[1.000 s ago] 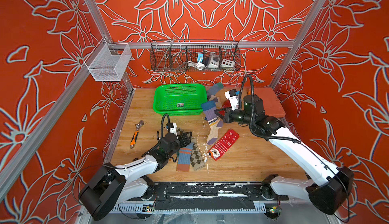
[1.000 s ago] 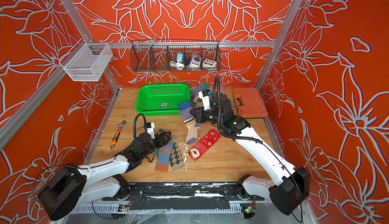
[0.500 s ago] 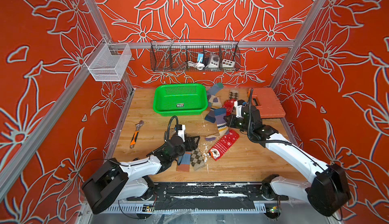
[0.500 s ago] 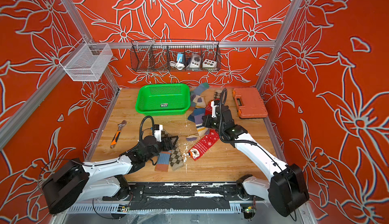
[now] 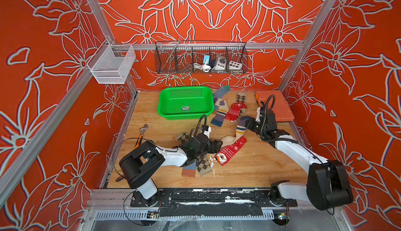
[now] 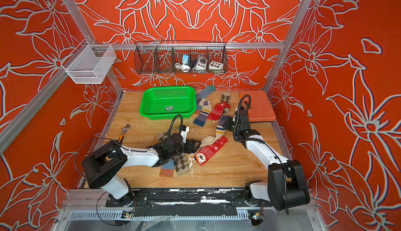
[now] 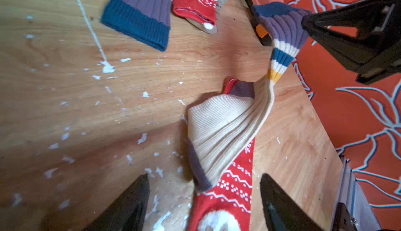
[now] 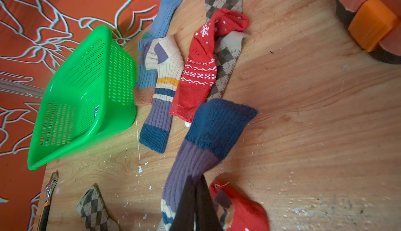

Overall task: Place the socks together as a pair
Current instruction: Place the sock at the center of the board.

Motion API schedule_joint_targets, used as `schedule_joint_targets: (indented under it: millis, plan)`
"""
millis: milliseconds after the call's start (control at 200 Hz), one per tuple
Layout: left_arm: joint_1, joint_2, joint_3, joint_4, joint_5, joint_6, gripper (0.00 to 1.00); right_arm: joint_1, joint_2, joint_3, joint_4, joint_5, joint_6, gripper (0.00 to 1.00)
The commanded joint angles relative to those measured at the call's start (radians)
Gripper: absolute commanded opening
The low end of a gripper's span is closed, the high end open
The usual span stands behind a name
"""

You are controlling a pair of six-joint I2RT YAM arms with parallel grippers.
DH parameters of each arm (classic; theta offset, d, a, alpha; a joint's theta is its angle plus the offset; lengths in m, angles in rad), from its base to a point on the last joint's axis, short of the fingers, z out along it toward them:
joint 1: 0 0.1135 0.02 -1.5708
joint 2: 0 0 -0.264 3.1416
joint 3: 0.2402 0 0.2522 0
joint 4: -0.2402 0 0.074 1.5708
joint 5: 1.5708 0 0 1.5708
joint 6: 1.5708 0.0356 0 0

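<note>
Near the green basket (image 5: 184, 105), gripping limp, light beige striped sock (image 5: 239, 130) near its ribbed cuff with clamped right end effector (image 5: 247, 122), toe draped on red snowflake sock (image 5: 231, 150); left end effector (image 7: 204, 176) spread, empty.

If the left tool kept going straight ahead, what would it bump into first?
Probably the toe end of the beige striped sock, draped over the red snowflake sock straight ahead of the left tool; depth is hard to judge.
</note>
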Motion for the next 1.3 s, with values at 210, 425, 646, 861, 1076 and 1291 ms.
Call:
schedule_joint_targets:
  millis: [210,425,646,861,1076,1291]
  plan:
    - [-0.101,0.197,0.259,-0.271,-0.160,0.233,0.81,-0.012,-0.024,-0.009,0.019,-0.036,-0.026,0.00]
    - [-0.103,0.329,0.406,-0.419,-0.211,0.240,0.74,-0.026,-0.049,-0.010,0.009,-0.071,-0.036,0.00]
    - [-0.101,0.368,0.495,-0.534,-0.273,0.210,0.22,-0.035,-0.078,0.005,-0.029,-0.116,-0.064,0.00]
    - [-0.101,0.184,0.415,-0.622,-0.148,0.202,0.00,-0.035,-0.150,0.030,-0.153,-0.178,-0.118,0.00]
    - [-0.100,0.008,0.333,-0.746,0.063,0.177,0.00,-0.033,-0.221,0.024,-0.243,-0.251,-0.151,0.02]
    - [-0.037,-0.034,0.336,-0.837,0.102,0.211,0.00,-0.026,-0.112,0.016,-0.229,-0.297,-0.141,0.03]
